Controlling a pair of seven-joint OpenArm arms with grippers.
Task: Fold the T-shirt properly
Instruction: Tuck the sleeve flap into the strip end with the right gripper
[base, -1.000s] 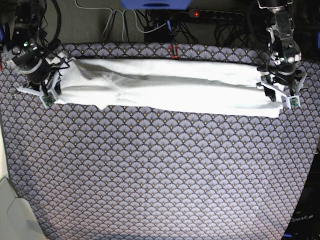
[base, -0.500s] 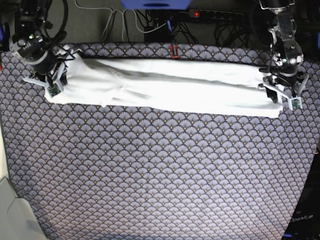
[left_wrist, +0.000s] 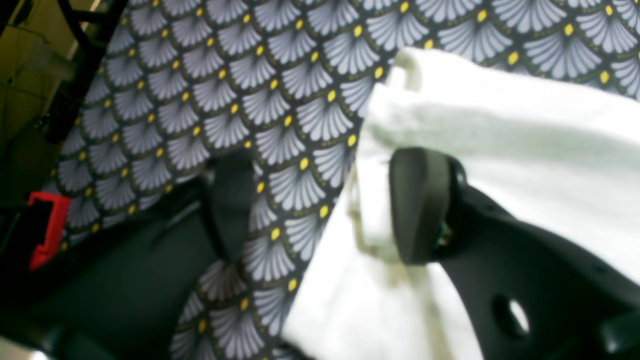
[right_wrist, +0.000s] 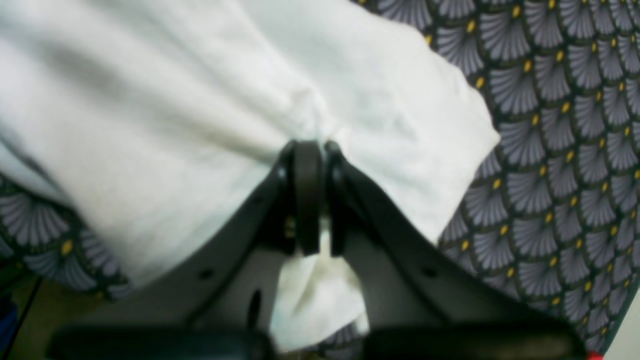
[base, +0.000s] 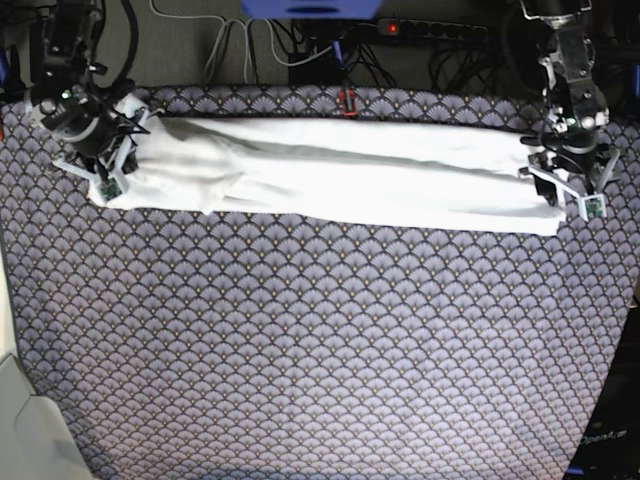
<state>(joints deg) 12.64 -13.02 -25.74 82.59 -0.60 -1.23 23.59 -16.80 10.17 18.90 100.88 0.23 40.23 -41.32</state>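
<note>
The T-shirt lies plain white side up, folded into a long narrow band across the far part of the table. My right gripper is at its left end in the base view. In the right wrist view this gripper is shut on bunched T-shirt cloth. My left gripper is at the band's right end. In the left wrist view it stands open, one finger over the T-shirt, the other on the tablecloth, a folded edge between them.
A fan-patterned tablecloth covers the table. Cables and a power strip run behind the far edge, with a small red clip at that edge. A pale object sits off the near left corner.
My right gripper has moved toward the far edge, pulling the shirt's left end with it. The left gripper has barely shifted and stays open.
</note>
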